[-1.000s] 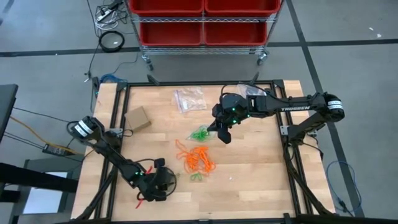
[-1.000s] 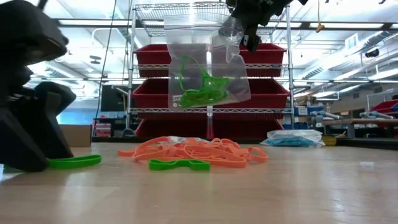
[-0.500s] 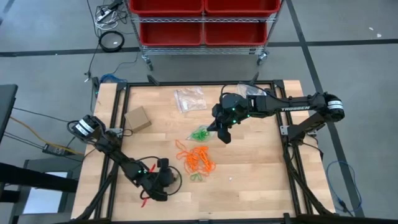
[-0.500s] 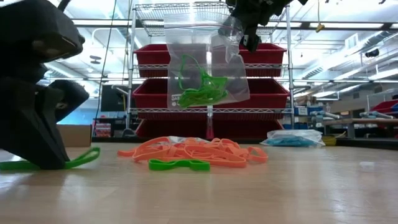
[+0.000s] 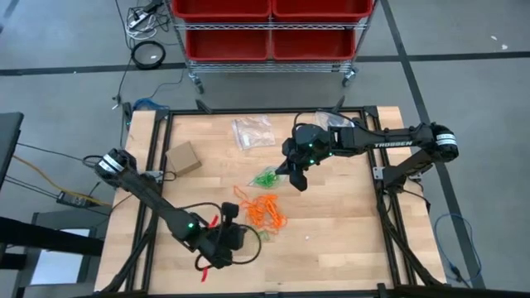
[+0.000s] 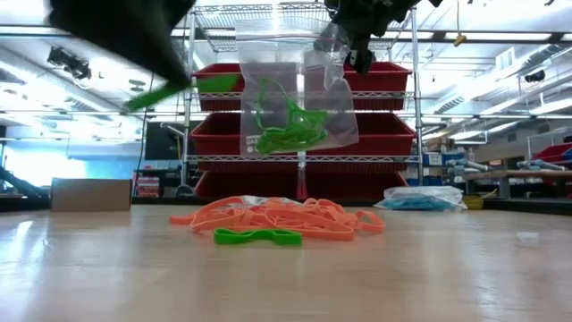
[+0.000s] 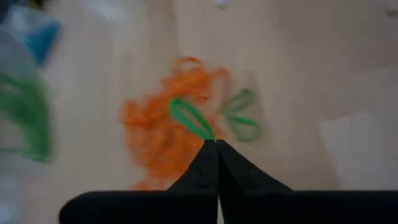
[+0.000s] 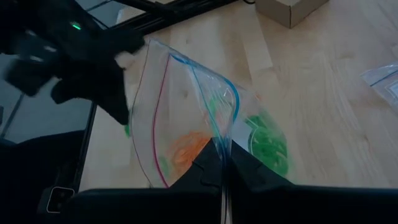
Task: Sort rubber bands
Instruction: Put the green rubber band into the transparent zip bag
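**Observer:** Where are your grippers right now?

**Operator:** My left gripper is up off the table at the near-left side, jaws pinched together on a single green band. In the low view that band hangs high in the air under the blurred arm. My right gripper is over the middle of the table, jaws closed on the top edge of a clear zip bag, which hangs open below it.

**Observer:** What's in the bag?

**Operator:** Green bands, bunched in its lower part. There's dark print on the bag near its bottom edge, but I can't read it.

**Observer:** And the rest of the rubber bands?

**Operator:** An orange pile lies on the wood just near of the hanging bag. A loose green loop lies in front of that pile in the low view. Farther back on the right a second bag holding blue bands rests on the table.

**Observer:** Any writing you can make out?

**Operator:** Only "TROSSEN" in white on my right arm. A small cardboard box sits near the far-left corner; I see no label on it. Red bins on a wire rack stand behind the table, also unmarked as far as I can tell.
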Motion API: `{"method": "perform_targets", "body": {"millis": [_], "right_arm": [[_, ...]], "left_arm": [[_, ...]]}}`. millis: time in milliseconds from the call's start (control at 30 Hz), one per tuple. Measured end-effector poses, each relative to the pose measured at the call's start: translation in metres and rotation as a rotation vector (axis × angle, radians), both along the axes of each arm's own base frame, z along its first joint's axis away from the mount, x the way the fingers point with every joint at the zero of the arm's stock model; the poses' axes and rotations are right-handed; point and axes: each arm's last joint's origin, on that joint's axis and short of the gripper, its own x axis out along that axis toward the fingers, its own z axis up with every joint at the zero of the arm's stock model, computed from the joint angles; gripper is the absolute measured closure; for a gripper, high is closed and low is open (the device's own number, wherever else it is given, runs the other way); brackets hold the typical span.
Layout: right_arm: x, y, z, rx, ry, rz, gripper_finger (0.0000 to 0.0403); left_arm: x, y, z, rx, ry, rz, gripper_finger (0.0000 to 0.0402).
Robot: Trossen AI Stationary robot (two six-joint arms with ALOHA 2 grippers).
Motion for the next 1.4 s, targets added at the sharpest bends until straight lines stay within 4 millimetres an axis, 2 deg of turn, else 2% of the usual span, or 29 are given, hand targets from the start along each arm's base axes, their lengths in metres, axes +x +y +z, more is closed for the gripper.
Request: {"method": "perform_targets", "body": {"millis": [333,633,767,933,1067,1200,1400], "right_arm": [[0.0,0.0,0.0,0.0,0.0,0.0,0.0403],[0.0,0.0,0.0,0.0,0.0,0.0,0.0403],[0.0,0.0,0.0,-0.003,-0.001,0.002,0.0403],[0.0,0.0,0.0,-0.004,0.003,0.003,0.0403],[-0.001,0.0,-0.001,-0.004,0.017,0.004,0.0403],[-0.001,0.0,-0.002,-0.011,0.023,0.01,0.0403],[-0.001,0.0,-0.002,-0.015,0.019,0.012,0.0403]], "left_arm": [[0.027,0.015,0.076,0.308,-0.097,0.019,0.0401],[0.056,0.051,0.121,0.478,-0.123,-0.014,0.0401],[0.067,0.073,0.126,0.463,-0.111,-0.023,0.0401],[0.075,0.108,0.114,0.381,-0.023,-0.001,0.0402],[0.076,0.123,0.108,0.254,0.012,0.031,0.0395],[0.076,0.126,0.107,0.205,0.031,0.02,0.0362],[0.074,0.115,0.109,0.197,0.002,-0.009,0.0299]]}}
